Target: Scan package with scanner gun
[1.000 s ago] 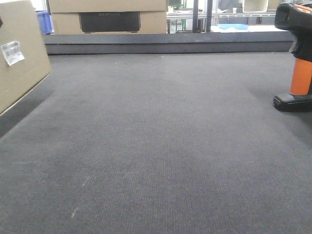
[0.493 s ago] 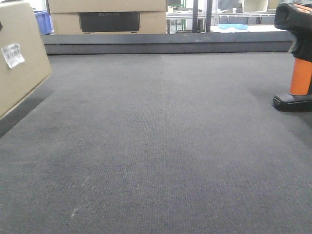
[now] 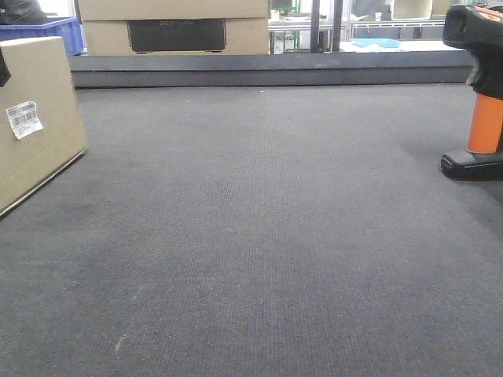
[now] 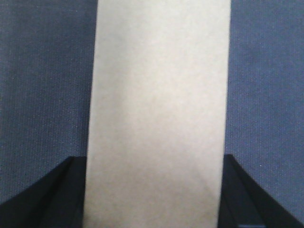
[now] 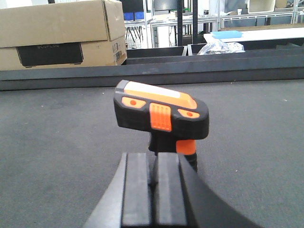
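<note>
The box (image 3: pixel 35 118) sits at the left edge of the tabletop (image 3: pixel 267 236), label (image 3: pixel 23 119) facing inward; the left gripper (image 4: pixel 154 190) clamps its rigid, probably light sides. The scanner (image 5: pixel 160 114) stands upright at the right edge. The right gripper (image 5: pixel 153 185) is closed and empty in front of it; the orange handle (image 3: pixel 486 122) looks the best hold.

I seem to be working in a warehouse or packing lab: metal shelving racks (image 5: pixel 190 19) stand behind stacked cardboard boxes (image 5: pixel 61 33), a blue bin (image 3: pixel 59 31) and the grey felt worktable (image 3: pixel 267 236).
</note>
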`<state>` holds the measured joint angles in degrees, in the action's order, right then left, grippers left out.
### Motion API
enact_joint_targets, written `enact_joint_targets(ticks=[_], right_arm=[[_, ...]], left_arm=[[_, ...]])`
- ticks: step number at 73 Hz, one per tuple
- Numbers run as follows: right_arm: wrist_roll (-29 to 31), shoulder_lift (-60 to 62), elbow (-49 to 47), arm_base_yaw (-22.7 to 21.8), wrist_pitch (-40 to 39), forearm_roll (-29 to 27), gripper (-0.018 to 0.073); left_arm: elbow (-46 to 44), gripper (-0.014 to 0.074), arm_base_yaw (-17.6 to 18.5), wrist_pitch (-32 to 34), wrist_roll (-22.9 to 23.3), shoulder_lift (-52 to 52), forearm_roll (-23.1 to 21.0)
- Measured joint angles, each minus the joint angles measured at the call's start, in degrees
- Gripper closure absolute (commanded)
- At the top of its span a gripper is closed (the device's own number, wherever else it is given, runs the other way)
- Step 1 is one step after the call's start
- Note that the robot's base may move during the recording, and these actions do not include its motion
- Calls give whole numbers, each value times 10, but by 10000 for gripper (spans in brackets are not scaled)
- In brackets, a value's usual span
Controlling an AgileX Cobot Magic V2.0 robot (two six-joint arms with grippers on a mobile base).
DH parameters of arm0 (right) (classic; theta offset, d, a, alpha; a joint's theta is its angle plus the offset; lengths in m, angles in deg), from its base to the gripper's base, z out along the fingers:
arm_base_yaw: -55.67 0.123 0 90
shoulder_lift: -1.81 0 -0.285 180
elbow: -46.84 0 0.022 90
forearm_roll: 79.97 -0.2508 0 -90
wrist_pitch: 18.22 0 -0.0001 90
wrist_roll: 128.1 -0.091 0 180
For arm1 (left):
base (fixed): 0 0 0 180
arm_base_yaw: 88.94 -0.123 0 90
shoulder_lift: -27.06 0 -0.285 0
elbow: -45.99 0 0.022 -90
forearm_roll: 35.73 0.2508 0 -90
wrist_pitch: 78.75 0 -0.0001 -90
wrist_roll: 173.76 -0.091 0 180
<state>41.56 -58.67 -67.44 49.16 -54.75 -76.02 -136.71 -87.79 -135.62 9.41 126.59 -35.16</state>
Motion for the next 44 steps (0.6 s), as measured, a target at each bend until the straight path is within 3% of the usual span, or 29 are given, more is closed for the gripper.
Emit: enact_joint_targets(ticks=[4,16,19,31,44], right_arm=[[0,0,0,0,1,0,721],[0,0,0,0,1,0,721],[0,0,0,0,1,0,721],[0,9,0,0,2,0,721],[0,48,0,0,12,0,721]], left_arm=[[0,494,0,0,0,0,0],[0,41,0,0,0,0,0],[0,-30,0,0,0,0,0],[0,81,0,0,0,0,23],[-11,83,0,-16,5,-18,38]])
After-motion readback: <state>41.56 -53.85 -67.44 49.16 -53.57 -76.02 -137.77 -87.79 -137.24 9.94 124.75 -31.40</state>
